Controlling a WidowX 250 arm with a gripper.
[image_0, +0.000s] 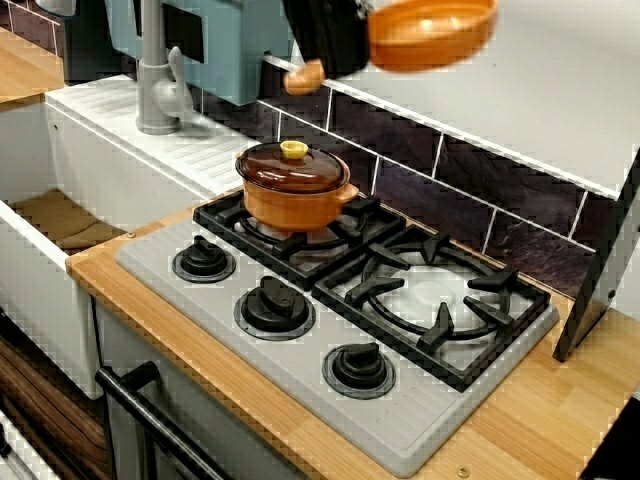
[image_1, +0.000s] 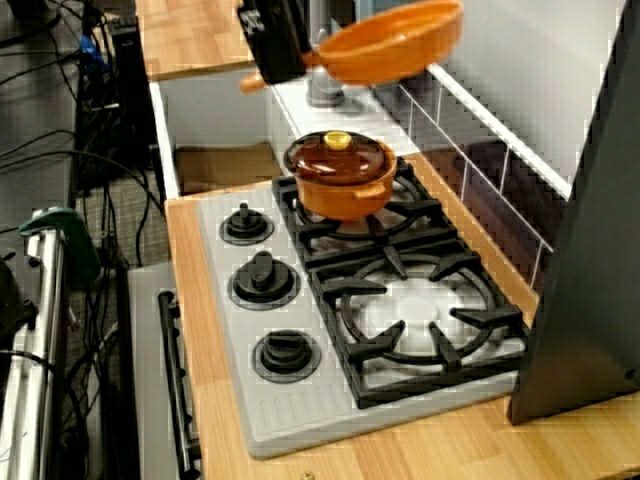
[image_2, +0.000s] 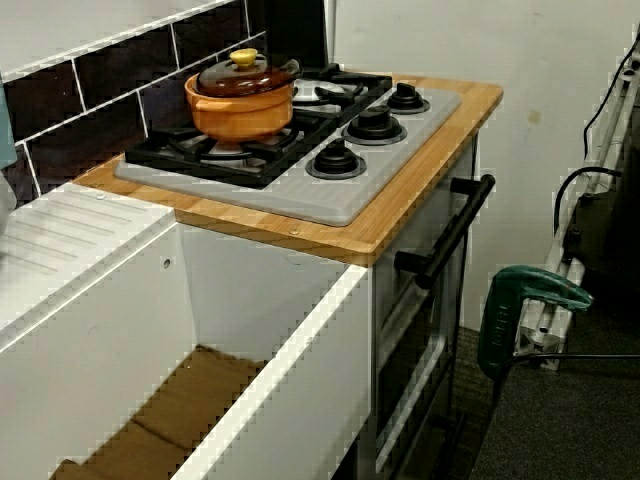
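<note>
High above the stove, my black gripper (image_0: 332, 52) is shut on the handle of an orange frying pan (image_0: 432, 30), which hangs tilted in the air near the back wall. The handle's end (image_0: 303, 77) sticks out below the fingers. The view along the counter shows the same gripper (image_1: 283, 55) and pan (image_1: 392, 45) above the sink's edge and the pot. Below, an orange pot (image_0: 295, 195) with a brown lid and a yellow knob sits on the burner nearest the sink. The view from the sink side shows the pot (image_2: 240, 100) but not the gripper.
The grey stove top (image_0: 300, 370) has three black knobs along its front and a second burner grate (image_0: 435, 300) with nothing on it. A grey tap (image_0: 155, 80) and a white sink (image_2: 200, 300) lie left of the stove. A dark panel (image_1: 590, 260) leans at the counter's far end.
</note>
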